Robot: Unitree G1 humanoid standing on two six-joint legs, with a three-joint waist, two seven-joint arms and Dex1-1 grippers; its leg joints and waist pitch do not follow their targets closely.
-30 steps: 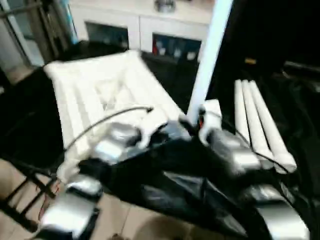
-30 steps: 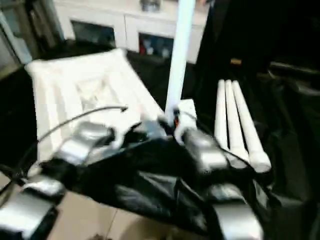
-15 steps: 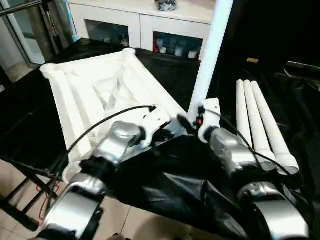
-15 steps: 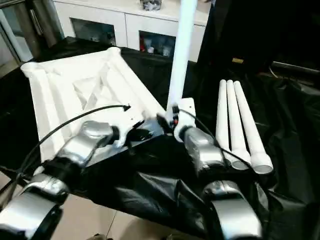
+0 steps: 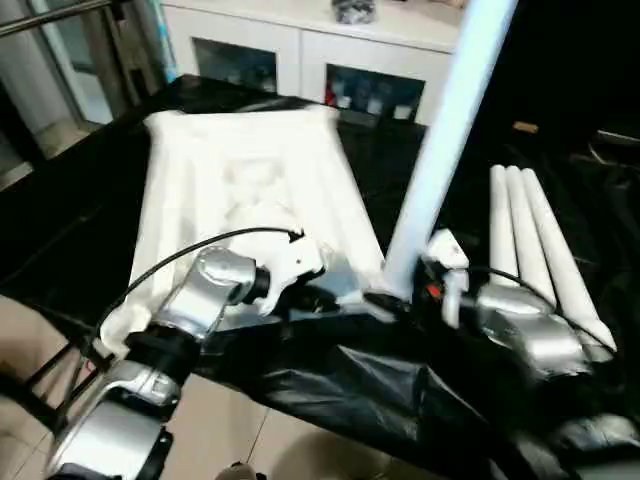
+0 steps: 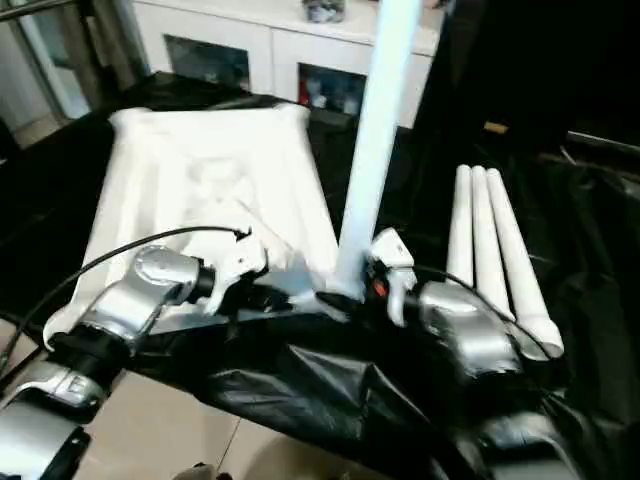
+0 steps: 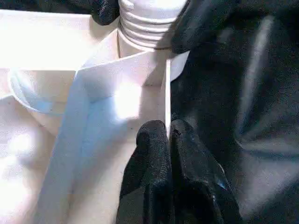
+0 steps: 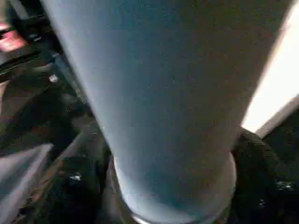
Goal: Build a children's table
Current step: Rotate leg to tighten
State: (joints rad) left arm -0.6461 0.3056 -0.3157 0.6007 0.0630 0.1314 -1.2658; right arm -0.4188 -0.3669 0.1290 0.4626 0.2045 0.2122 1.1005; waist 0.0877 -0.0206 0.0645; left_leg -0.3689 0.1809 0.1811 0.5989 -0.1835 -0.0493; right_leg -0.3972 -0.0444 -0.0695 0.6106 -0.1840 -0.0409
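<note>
The white table top (image 5: pixel 240 190) lies ribbed side up on black sheeting. One white leg (image 5: pixel 440 160) stands upright at the top's near right corner socket. Its threaded end (image 7: pixel 145 23) meets that socket. My right gripper (image 5: pixel 397 300) is shut around the base of the leg (image 8: pixel 163 93), with a black finger (image 8: pixel 254 156) on each side. My left gripper (image 5: pixel 328 298) is shut on a thin wall of the table top (image 7: pixel 167 88) beside that socket, its fingers (image 7: pixel 154 144) pinching the edge. Three more legs (image 5: pixel 535 250) lie side by side to the right.
Black sheeting (image 5: pixel 330 390) covers the work surface and hangs crumpled over its near edge. A white cabinet (image 5: pixel 300 60) with glass-fronted compartments stands behind. A black cable (image 5: pixel 190 255) arcs over my left forearm. Tiled floor (image 5: pixel 30 340) lies below on the left.
The whole picture has shifted, so the camera moved. Both grippers keep their holds. The leg still stands at the corner of the top.
</note>
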